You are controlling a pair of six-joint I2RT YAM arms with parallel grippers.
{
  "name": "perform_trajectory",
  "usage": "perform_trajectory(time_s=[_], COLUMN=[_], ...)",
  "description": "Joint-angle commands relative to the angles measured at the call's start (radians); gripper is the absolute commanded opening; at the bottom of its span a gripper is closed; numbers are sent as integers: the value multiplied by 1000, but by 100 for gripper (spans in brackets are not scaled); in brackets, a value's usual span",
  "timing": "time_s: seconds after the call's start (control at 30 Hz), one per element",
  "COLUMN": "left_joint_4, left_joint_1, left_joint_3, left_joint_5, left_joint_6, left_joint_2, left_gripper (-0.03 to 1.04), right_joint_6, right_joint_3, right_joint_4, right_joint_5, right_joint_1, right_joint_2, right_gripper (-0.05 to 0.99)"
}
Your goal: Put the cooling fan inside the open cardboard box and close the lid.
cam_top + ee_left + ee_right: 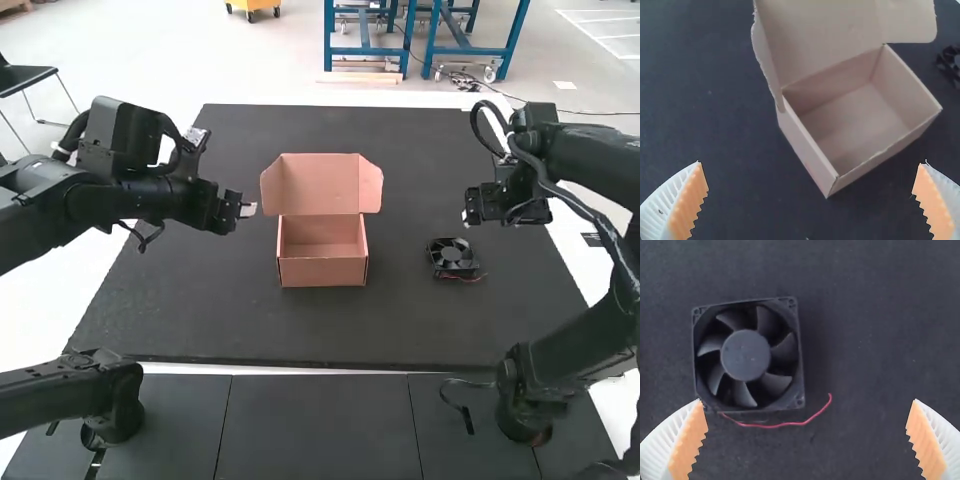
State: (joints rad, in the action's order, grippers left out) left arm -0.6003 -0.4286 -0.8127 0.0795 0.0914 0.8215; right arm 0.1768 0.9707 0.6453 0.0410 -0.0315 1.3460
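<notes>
Small brown cardboard box (322,270) sits mid-desk on the black mat (180,300). Its lid flap (320,183) stands up at the back and the inside is bare. The black square cooling fan (453,256) lies flat on the mat to the right of the box, near but not touching it, w/ a thin red wire (785,422) trailing off one edge. Left claw (243,209) hangs just left of the lid, ribbed white fingers w/ orange pads (690,200) spread wide, holding nothing. Right claw (467,213) hovers near the fan, also spread wide and holding nothing.
</notes>
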Motion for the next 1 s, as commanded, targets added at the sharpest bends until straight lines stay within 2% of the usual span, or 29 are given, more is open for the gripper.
perform_trajectory(time_s=[0.0,0.33,0.8,0.97], left_joint_4=[0,-10,-10,-7], left_joint_1=[-19,-90,-85,-68], left_joint_3=[-11,-6,-2,-3], left_joint_5=[25,36,20,20], left_joint_6=[-28,-32,-28,-28], left_joint_2=[-10,-10,-10,-10], left_gripper=[97,97,97,97], right_joint_6=[16,7,0,-3], right_joint_3=[49,117,169,195], right_joint_4=[1,-4,-26,-24], right_joint_5=[14,14,-7,-13], right_joint_1=[-24,-77,-90,-90], right_joint_2=[48,196,364,410], right_gripper=[91,90,90,90])
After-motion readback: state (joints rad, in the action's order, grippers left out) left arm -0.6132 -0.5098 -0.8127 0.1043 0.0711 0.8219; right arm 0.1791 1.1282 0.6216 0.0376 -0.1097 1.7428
